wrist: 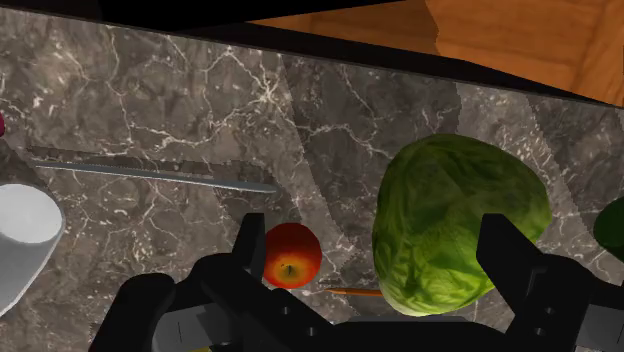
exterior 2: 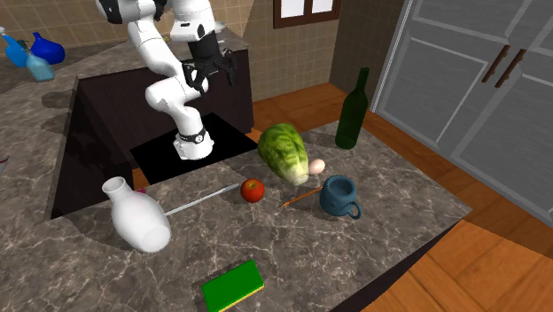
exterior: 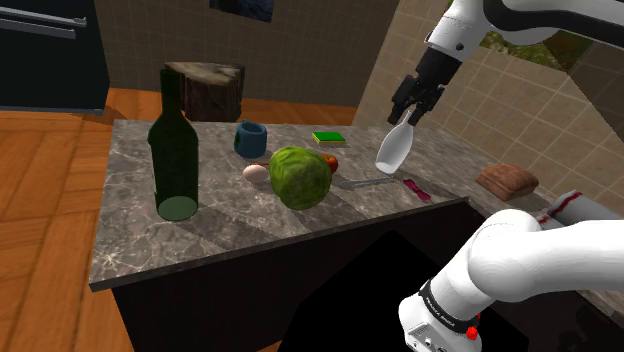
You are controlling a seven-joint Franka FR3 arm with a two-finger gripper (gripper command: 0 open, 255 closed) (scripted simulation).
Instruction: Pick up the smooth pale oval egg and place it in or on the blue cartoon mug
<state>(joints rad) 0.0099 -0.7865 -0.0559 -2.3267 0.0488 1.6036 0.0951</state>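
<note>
Black two-finger gripper (exterior: 407, 112): fingers spread wide, holding nothing, raised above the grey marbled countertop (exterior: 130, 220) over a green leafy cabbage (exterior: 300, 177) and a small red apple (wrist: 291, 255). Smooth pale oval egg (exterior: 256, 173): lying on the countertop just beside the cabbage, near the rounded blue mug (exterior: 250, 138) but apart from it.

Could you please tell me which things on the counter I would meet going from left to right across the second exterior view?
In order: white vase → red apple → green cabbage → egg → blue mug. The green block and the bottle overlap others sideways, so I leave them out.
</note>
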